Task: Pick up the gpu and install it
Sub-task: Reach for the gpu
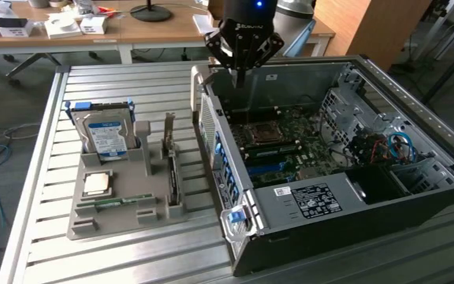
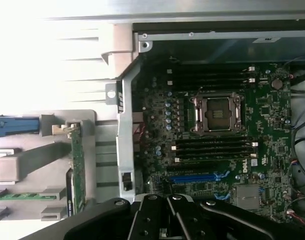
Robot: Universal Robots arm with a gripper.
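The gpu (image 1: 170, 167) well apart from jaws

The motherboard (image 1: 310, 133) is green, the tray (image 1: 116, 216) grey, the end effector (image 1: 240, 78) black.

room | wooden desk (image 1: 164, 32) | grey floor (image 1: 14, 100) | wooden panel (image 1: 369, 26), exterior view's right

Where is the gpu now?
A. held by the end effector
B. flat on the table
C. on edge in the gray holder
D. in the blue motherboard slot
C: the gpu stands on edge in the holder, while the shut, empty end effector hangs over the open case.
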